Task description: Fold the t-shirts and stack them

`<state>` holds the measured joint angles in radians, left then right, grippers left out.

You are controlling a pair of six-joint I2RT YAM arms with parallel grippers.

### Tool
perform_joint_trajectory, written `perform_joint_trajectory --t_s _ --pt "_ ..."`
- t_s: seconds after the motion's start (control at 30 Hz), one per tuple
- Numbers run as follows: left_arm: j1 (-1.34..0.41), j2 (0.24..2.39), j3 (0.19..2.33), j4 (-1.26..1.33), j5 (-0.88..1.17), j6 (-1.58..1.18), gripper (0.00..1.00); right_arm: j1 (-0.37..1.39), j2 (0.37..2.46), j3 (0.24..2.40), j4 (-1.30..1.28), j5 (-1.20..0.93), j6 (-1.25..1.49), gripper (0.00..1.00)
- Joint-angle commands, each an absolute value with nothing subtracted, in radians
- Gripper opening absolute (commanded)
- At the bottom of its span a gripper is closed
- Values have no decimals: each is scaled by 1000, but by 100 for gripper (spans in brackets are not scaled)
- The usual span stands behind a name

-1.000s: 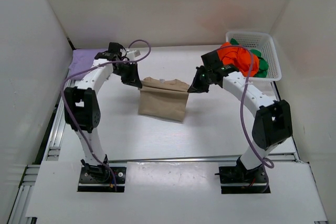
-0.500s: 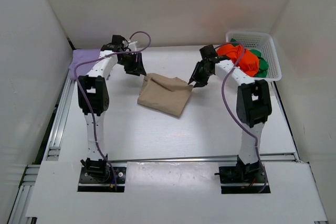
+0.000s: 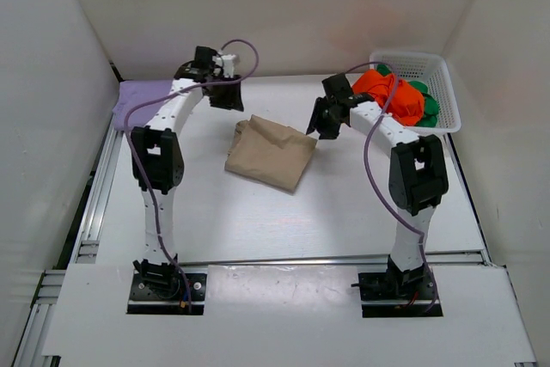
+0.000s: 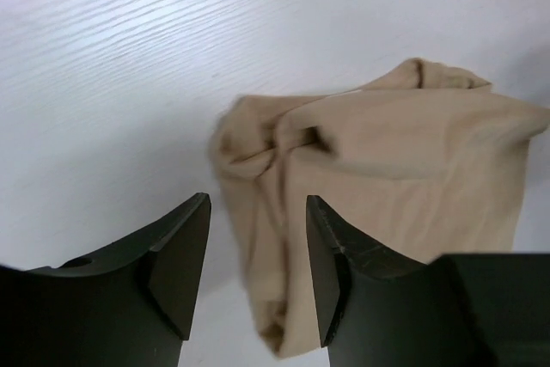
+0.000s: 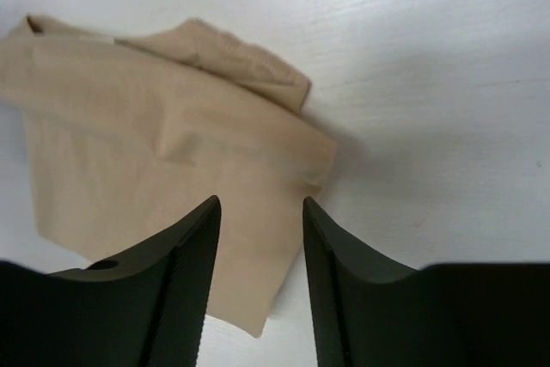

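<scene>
White table (image 3: 361, 204), centre: folded beige t-shirt (image 3: 271, 154) is flanked by left gripper (image 4: 258, 212) and right gripper (image 5: 260, 205), spread and empty; stacking onto lavender t-shirt (image 3: 136, 99), upper left, is expected next.

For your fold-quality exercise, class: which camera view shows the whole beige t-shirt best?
Top external: the whole beige t-shirt lies in view on the table. The wrist views show creases closer, but the left tool and right tool hide its near edge.

White table (image 3: 361, 204), folded beige t-shirt (image 3: 271, 154) mid-table, lavender t-shirt (image 3: 135, 97) far-left corner, white mesh basket (image 3: 421, 62) far-right corner
</scene>
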<state>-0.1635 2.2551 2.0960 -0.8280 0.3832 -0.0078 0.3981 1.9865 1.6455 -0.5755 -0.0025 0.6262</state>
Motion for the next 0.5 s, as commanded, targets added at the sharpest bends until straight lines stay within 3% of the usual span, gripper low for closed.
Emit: perform_joint_trajectory --t_s 0.0,0.2,0.47 --pt "-300 2186 2073 -775 275 0 59 391 1953 1545 -522 -17 609 52" --pt "-337 2311 2163 -732 218 0 64 362 2031 1592 -495 -78 618 63" --pt "-337 2393 2226 -723 146 0 64 353 2149 1672 -495 -153 595 63"
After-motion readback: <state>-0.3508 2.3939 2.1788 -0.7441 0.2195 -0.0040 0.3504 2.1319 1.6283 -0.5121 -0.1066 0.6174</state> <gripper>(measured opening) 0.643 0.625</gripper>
